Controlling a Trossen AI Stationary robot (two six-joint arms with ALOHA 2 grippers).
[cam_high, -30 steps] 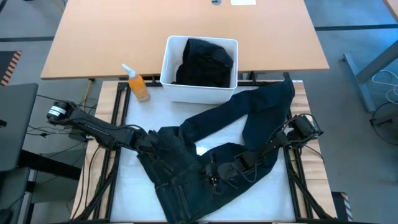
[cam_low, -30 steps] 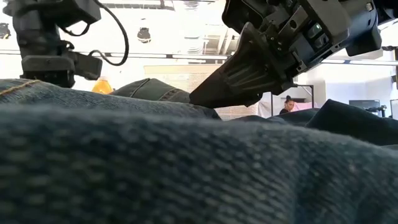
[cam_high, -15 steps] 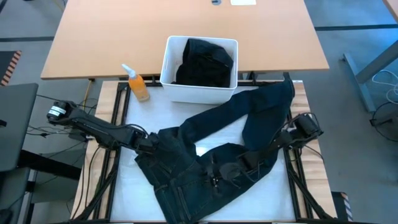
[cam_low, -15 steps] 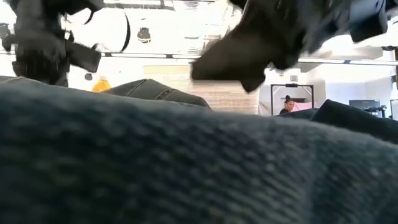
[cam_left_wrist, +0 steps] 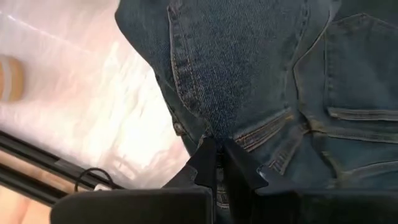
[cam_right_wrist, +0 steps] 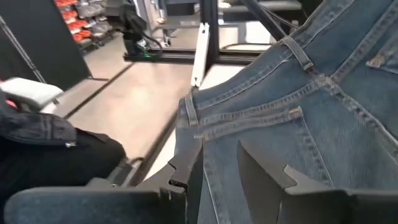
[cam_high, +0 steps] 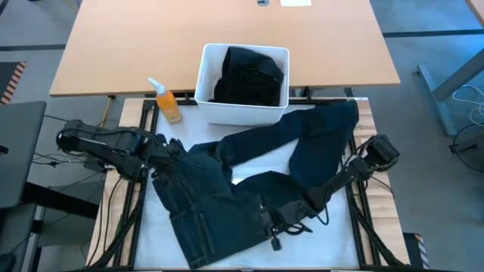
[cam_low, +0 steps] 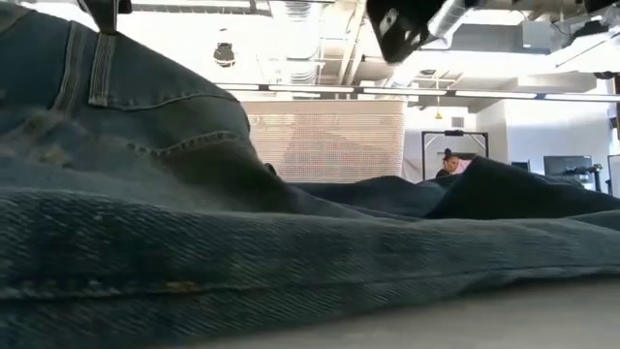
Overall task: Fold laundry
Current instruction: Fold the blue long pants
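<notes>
Dark navy trousers lie spread over the white table top, legs running to the far right corner. My left gripper is at the waist's left end, shut on the denim. My right gripper is near the front edge by the waist's other end, open and empty. In the low view the waist rises at the left, and part of my right gripper shows at the top. Black clothing fills the white bin. My left gripper pinches the trousers' waist edge beside a back pocket, between its two fingers. The fingers come from above, pointing down. That end of the waist hangs lifted below them while the rest lies on the table. My right gripper has nothing between its two open fingers, near a belt loop and back pocket. The fingers come almost level from the table's right side. The denim beyond slopes down toward the table.
The white bin stands at the table's far edge, with an orange spray bottle to its left. A wooden desk lies beyond. Bare white table shows between the legs and at the near left.
My left gripper has shut on the waist's left end and gone up and toward the table's left edge, pulling that end up off the table. My right gripper has risen a little and drawn toward the near edge, open and empty. The legs have stayed in place.
</notes>
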